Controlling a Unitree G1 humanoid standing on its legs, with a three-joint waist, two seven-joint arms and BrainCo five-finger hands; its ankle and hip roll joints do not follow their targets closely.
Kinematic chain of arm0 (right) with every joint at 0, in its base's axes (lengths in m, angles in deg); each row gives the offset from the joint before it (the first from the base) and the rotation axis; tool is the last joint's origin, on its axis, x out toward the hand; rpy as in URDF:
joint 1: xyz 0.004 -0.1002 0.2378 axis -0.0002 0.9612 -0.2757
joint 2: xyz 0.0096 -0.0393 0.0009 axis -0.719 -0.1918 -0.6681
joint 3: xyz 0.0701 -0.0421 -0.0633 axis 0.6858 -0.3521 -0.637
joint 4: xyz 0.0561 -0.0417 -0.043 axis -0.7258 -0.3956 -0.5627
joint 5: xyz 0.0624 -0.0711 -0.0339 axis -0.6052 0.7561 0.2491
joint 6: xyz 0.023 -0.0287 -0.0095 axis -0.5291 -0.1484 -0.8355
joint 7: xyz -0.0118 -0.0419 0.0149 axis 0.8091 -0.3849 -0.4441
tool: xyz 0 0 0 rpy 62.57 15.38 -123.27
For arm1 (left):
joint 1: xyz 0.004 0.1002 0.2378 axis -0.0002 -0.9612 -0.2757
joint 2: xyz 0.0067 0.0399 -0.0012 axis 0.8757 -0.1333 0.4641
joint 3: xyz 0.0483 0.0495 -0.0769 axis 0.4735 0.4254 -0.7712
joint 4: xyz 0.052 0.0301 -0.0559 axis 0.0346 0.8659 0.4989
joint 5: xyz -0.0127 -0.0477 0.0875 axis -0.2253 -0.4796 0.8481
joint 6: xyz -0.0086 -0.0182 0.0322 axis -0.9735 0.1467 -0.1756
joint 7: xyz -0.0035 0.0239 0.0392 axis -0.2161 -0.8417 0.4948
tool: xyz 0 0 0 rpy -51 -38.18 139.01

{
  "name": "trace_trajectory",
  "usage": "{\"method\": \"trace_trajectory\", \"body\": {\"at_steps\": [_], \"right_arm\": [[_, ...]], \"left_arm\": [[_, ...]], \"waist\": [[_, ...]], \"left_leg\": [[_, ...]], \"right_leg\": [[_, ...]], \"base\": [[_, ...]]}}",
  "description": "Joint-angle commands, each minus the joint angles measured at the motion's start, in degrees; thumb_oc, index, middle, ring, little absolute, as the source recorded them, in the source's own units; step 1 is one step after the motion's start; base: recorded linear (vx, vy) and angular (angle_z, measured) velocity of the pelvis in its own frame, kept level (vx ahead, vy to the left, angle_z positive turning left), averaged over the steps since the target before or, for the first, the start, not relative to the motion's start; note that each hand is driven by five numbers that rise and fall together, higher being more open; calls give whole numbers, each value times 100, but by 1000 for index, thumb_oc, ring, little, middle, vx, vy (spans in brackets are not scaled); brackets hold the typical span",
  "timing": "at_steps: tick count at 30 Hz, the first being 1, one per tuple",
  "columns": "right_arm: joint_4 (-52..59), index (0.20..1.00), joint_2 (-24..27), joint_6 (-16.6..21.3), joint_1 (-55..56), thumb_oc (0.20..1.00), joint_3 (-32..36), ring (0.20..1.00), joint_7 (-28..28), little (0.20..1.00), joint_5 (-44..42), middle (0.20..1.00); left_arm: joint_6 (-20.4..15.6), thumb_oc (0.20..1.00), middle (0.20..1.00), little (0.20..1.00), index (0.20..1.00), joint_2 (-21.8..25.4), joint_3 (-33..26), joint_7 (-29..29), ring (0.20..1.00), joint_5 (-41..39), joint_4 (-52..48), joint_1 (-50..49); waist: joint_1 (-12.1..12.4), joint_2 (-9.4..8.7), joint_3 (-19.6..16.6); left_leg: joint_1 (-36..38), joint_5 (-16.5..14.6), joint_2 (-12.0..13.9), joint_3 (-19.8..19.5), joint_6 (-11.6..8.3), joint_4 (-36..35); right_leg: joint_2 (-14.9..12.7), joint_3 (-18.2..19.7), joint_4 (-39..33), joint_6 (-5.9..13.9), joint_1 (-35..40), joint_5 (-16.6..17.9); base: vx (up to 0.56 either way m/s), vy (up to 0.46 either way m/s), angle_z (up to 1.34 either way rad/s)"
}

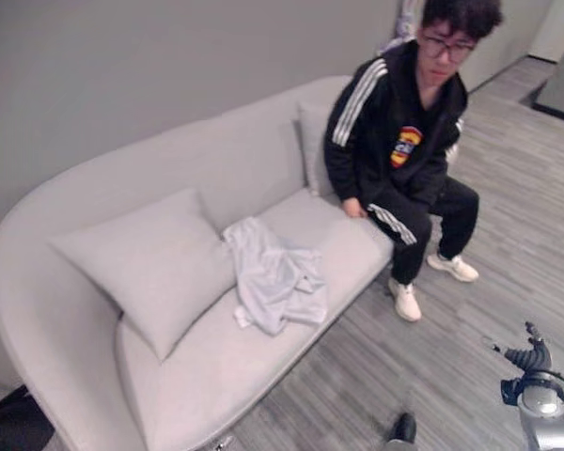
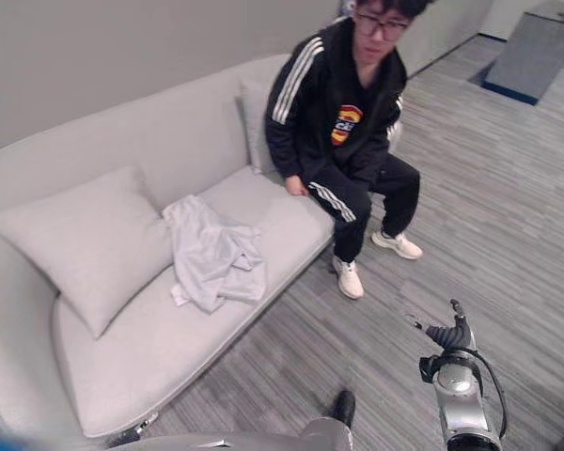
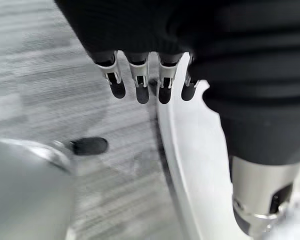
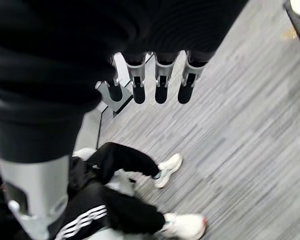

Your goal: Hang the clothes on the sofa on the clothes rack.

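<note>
One crumpled white garment (image 1: 274,277) lies mid-seat on the sofa (image 1: 216,376), between two cushions (image 1: 150,263) and a seated person (image 1: 404,141). The left hand (image 3: 140,80) and right hand (image 4: 157,80) hang over the floor (image 2: 508,235), fingers straight and loose, empty.

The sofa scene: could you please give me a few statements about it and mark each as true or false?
1. The white garment lies crumpled on the sofa seat. True.
2. The garment is draped over the person's lap. False: it lies apart from the person, between them and the large cushion.
3. The right hand holds the garment. False: its fingers hang straight over the floor, holding nothing.
4. The left hand is open and holds nothing. True.
5. The person is sitting at the end of the sofa with both feet on the floor. True.
6. The garment is black with white stripes. False: it is plain white; the stripes are on the person's tracksuit.
</note>
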Motion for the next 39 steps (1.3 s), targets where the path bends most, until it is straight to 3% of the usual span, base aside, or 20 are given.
{"method": "trace_trajectory", "body": {"at_steps": [1, 6, 8, 18, 23, 28, 34, 39], "right_arm": [[-155, 1000, 537, 98, -421, 1000, -68, 1000, 119, 1000, 398, 1000], [-350, 1000, 715, 220, -894, 1000, -836, 1000, -293, 1000, 277, 1000], [-224, 1000, 834, 296, -1090, 1000, -1492, 1000, -573, 1000, 764, 1000], [463, 1000, 668, 608, -2229, 1000, -2847, 1000, -756, 1000, 1199, 1000], [-310, 1000, 318, 262, -3971, 1000, -3410, 1000, 14, 1000, 1827, 1000], [-1881, 1000, 87, 39, -5163, 1000, -3450, 1000, 740, 1000, 1485, 1000], [-3157, 1000, 327, 270, -6096, 1000, -3440, 1000, 935, 1000, 485, 1000], [-3288, 1000, 593, 496, -6447, 1000, -3392, 1000, 1209, 1000, 127, 1000]], "left_arm": [[-189, 1000, 1000, 1000, 1000, -116, 113, 46, 1000, 354, 14, 244], [-221, 1000, 1000, 1000, 1000, -265, 697, 13, 1000, 339, -242, 458], [-287, 1000, 1000, 1000, 1000, -351, 896, 20, 1000, 239, -491, 545], [-421, 1000, 1000, 1000, 1000, -431, 1067, 204, 1000, 81, -447, 784], [-553, 1000, 1000, 1000, 1000, -349, 1156, 546, 1000, -65, -461, 891], [-687, 1000, 1000, 1000, 1000, -287, 1398, 759, 1000, -356, -572, 1009], [-807, 1000, 1000, 1000, 1000, -179, 1713, 807, 1000, -661, -901, 1104], [-865, 1000, 1000, 1000, 1000, -45, 1844, 784, 1000, -797, -1186, 1114]], "waist": [[192, 280, 31], [148, 417, 123], [157, 497, 275], [297, 612, 639], [577, 697, 1012], [811, 807, 1248], [1096, 945, 1405], [1334, 1063, 1468]], "left_leg": [[80, -549, 393, -1313, 70, 61], [-137, -318, 854, -1432, -140, 62], [-310, -188, 997, -1464, -220, 61], [-869, 22, 1105, -1547, -303, 61], [-1251, 178, 1078, -1717, -333, 61], [-1502, 219, 1141, -1967, -397, 61], [-1976, 381, 1212, -2341, -457, 61], [-2432, 513, 1290, -2705, -515, 61]], "right_leg": [[218, -43, 637, -19, -392, 131], [528, -256, 828, -200, -507, -181], [617, -307, 963, -253, -700, -296], [596, -377, 1182, -296, -1219, -342], [456, -495, 1341, -278, -1459, -311], [366, -613, 1673, -211, -1642, -480], [236, -905, 2243, -218, -2037, -710], [133, -1124, 2768, -244, -2454, -1008]], "base": [[133, -252, 30], [25, -185, 3], [-56, -107, 1], [-44, 0, 10], [-17, 46, 22], [24, 5, 26], [24, -29, 36], [31, -100, 41]]}}
